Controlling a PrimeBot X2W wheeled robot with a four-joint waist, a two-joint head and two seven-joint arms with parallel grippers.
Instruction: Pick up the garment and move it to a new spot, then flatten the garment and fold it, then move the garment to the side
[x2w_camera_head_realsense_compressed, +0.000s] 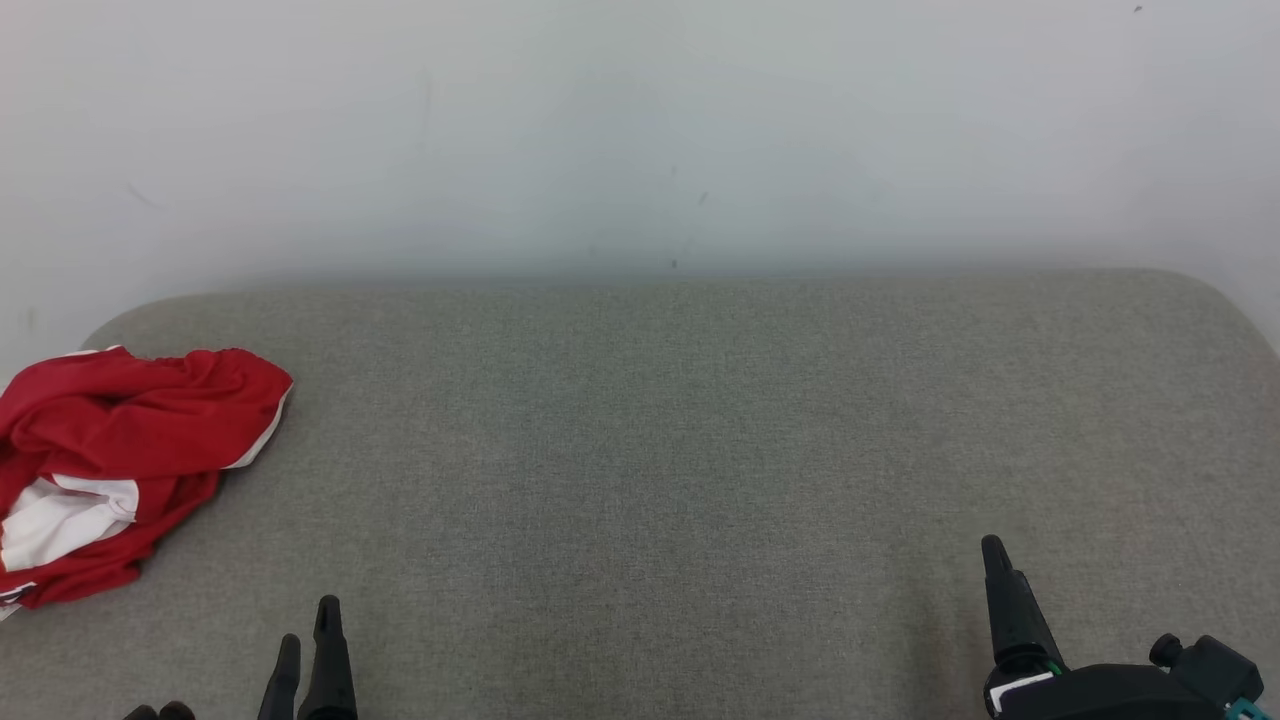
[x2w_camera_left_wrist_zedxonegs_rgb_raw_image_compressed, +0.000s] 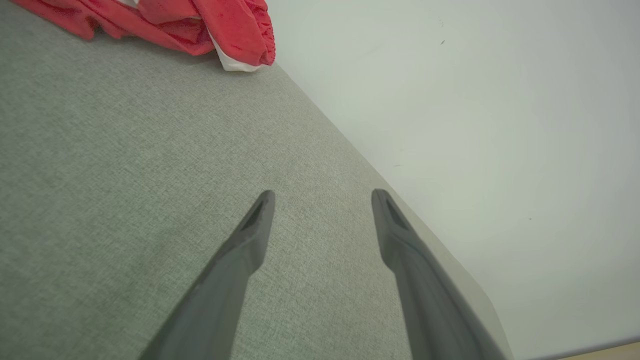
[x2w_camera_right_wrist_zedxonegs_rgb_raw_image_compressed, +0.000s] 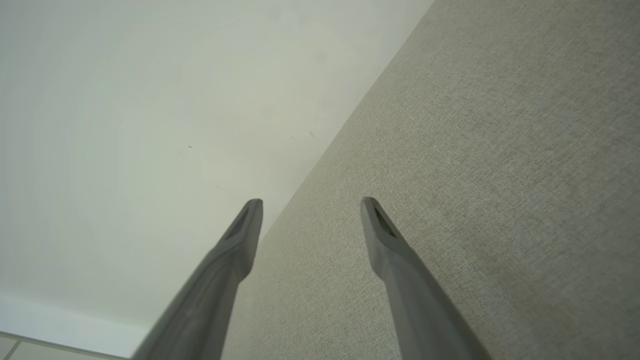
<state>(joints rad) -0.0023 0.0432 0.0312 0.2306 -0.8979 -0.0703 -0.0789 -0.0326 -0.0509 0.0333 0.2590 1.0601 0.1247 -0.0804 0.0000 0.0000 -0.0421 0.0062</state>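
A red garment (x2w_camera_head_realsense_compressed: 120, 450) with white panels lies crumpled at the far left of the grey fabric surface (x2w_camera_head_realsense_compressed: 640, 480); it also shows at the top left of the left wrist view as the garment (x2w_camera_left_wrist_zedxonegs_rgb_raw_image_compressed: 200, 25). My left gripper (x2w_camera_head_realsense_compressed: 308, 630) is at the lower left, well short of the garment, and its two fingers stand apart with nothing between them, as the left gripper (x2w_camera_left_wrist_zedxonegs_rgb_raw_image_compressed: 322, 197) shows. At the lower right my right gripper (x2w_camera_head_realsense_compressed: 995, 550) is far from the garment; in its wrist view the right gripper (x2w_camera_right_wrist_zedxonegs_rgb_raw_image_compressed: 310, 205) is open over bare fabric.
A plain pale wall (x2w_camera_head_realsense_compressed: 640, 130) rises right behind the surface's far edge. The surface has rounded far corners, and its left edge runs under the garment.
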